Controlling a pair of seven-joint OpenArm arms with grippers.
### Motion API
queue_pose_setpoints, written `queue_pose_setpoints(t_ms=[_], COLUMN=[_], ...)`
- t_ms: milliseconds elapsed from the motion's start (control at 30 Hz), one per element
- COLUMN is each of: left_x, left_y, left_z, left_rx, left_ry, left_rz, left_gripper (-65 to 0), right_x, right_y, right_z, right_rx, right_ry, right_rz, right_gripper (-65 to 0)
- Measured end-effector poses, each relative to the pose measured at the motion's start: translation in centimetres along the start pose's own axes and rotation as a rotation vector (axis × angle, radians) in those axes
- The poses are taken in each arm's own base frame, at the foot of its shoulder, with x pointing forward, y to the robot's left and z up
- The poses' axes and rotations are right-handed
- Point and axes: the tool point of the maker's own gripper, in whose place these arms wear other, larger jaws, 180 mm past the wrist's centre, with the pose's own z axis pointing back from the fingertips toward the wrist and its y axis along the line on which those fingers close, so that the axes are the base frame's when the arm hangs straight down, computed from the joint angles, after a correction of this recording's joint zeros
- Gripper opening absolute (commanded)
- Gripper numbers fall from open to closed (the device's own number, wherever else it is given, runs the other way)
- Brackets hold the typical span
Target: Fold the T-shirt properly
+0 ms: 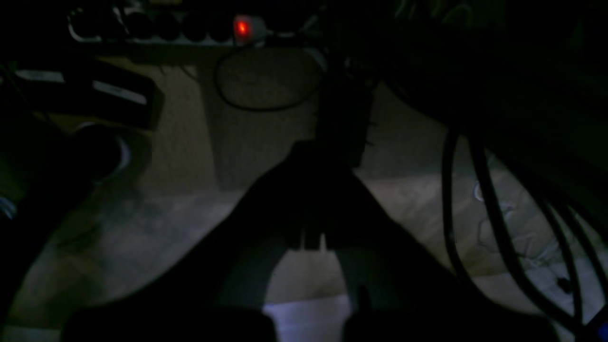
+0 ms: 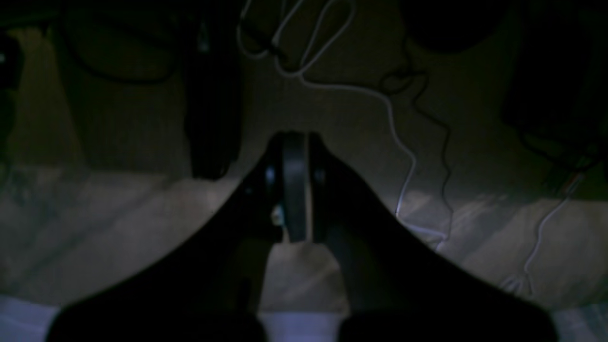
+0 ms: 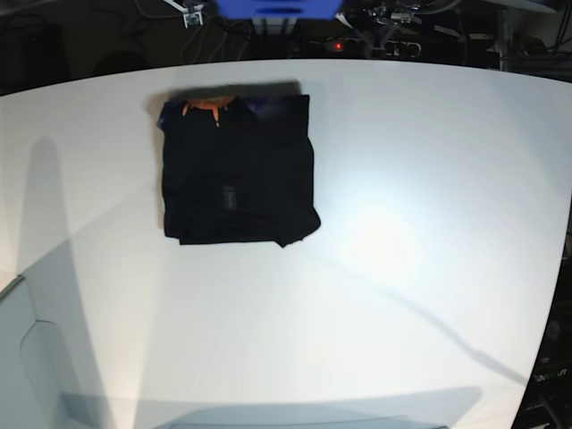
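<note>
In the base view the black T-shirt [image 3: 237,170] lies folded into a rough rectangle on the back left of the white table [image 3: 402,223]. Small orange marks show at its far edge. Both grippers appear dimly at the top edge of the base view. In the left wrist view my left gripper [image 1: 316,152] is shut with nothing in it, hanging over a dim floor. My right gripper [image 2: 294,142] is likewise shut and empty, its two fingers pressed together above the floor. The T-shirt shows in neither wrist view.
A power strip with a red light [image 1: 242,28] and black cables [image 1: 498,228] lie on the floor below the left gripper. A white cable [image 2: 394,118] runs across the floor under the right one. A blue object [image 3: 277,7] stands behind the table.
</note>
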Motion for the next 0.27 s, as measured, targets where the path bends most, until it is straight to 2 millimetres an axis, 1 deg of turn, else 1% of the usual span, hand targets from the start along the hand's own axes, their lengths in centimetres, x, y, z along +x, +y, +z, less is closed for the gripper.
queue_pose_setpoints(t_ms=[67, 133, 167, 267], left_x=[0.2, -0.1, -0.2, -0.6], left_y=[0.0, 0.1, 0.2, 0.0], left_z=[0.0, -0.1, -0.1, -0.2], left_rx=[0.001, 0.004, 0.004, -0.002], left_ry=[-0.002, 0.019, 0.027, 0.05], left_rz=[0.0, -0.003, -0.022, -0.079], left_gripper=[-65.0, -65.0, -65.0, -65.0], right_x=[1.1, 1.6, 1.7, 0.8], right_y=[-0.4, -0.5, -0.5, -0.4], right_z=[-0.3, -0.5, -0.5, -0.3], right_rx=[-0.008, -0.009, -0.009, -0.008], right_ry=[-0.019, -0.033, -0.034, -0.013], right_rz=[0.001, 0.0, 0.0, 0.001], right_gripper=[-65.0, -65.0, -65.0, -65.0])
